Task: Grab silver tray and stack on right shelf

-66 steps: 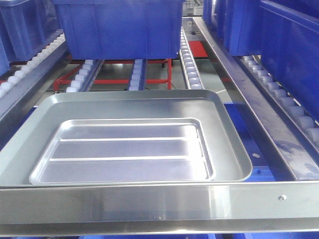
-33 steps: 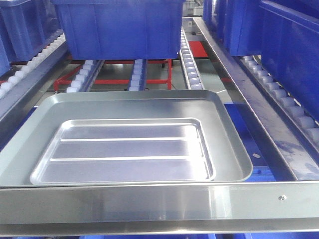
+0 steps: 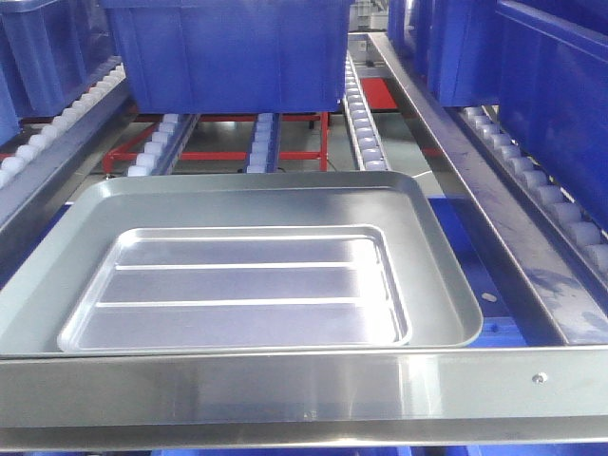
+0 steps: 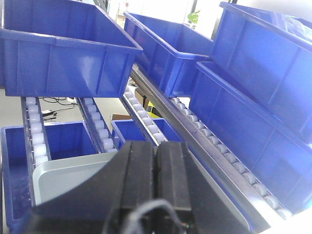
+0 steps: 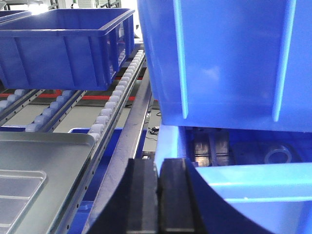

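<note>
Front view, nearest item: a flat steel front bar (image 3: 285, 394) runs across the full width, with a small screw (image 3: 538, 377) near its right end. This bar belongs to the right shelf (image 3: 366, 133), a roller rack with rails of small pale rollers and a red underframe (image 3: 218, 152).

Directly behind the bar lies the silver tray (image 3: 432, 256) with a wide sloping rim. It sits flat and upright, its sunken floor centred between its sides. Two long ridges cross its floor from left to right. The floor's edge joins the tray's own sloping walls.

Behind the tray, the roller rails continue upward to a blue bin (image 3: 228, 52) resting on the rack. Further blue bins (image 3: 556, 104) stand along the right side on a neighbouring rail.

Neither gripper appears in the front view.

Left wrist view: the left gripper (image 4: 156, 180) fills the lower centre, its two black fingers pressed together with only a thin seam between them and nothing held. A grey tray corner (image 4: 63, 170) lies just beyond it, with roller rails and blue bins farther back.

Right wrist view: the right gripper (image 5: 158, 202) likewise shows its fingers closed against each other, empty. The silver tray's corner lies to its lower left; a light blue bin rim (image 5: 253, 183) sits just to its right.
</note>
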You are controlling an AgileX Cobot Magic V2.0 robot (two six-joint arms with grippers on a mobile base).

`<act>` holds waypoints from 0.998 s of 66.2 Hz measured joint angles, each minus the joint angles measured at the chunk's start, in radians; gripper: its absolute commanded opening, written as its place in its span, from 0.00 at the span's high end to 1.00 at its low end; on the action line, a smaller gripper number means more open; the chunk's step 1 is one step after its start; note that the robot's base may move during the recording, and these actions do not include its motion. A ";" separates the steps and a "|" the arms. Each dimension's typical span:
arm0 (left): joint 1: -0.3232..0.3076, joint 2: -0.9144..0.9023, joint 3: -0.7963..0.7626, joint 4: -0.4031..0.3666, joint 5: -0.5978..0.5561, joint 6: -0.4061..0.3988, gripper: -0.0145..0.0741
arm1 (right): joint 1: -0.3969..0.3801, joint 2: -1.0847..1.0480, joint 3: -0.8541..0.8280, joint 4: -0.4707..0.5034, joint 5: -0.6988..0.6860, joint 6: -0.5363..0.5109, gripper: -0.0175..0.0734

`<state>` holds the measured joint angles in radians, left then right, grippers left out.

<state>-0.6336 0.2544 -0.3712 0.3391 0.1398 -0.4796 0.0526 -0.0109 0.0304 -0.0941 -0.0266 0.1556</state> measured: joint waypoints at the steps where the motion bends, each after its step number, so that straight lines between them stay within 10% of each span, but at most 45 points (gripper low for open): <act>1: 0.000 0.000 0.000 0.000 0.000 0.000 0.94 | 0.000 0.000 0.000 0.000 0.000 0.000 0.75; 31: 0.024 -0.043 0.050 -0.008 -0.006 0.011 0.94 | 0.000 0.000 0.000 0.000 0.000 -0.001 0.75; 46: 0.315 -0.198 0.221 -0.400 -0.032 0.564 0.94 | 0.000 0.000 0.000 0.000 0.000 -0.001 0.75; 56: 0.495 -0.262 0.367 -0.443 -0.112 0.618 0.94 | 0.000 0.000 0.000 0.000 0.000 -0.001 0.75; 66: 0.533 -0.266 0.401 -0.441 -0.140 0.618 0.94 | 0.000 0.000 0.000 0.000 0.001 -0.001 0.75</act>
<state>-0.1007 -0.0121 0.0297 -0.1019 0.0000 0.1387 0.0526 -0.0109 0.0304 -0.0941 -0.0259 0.1549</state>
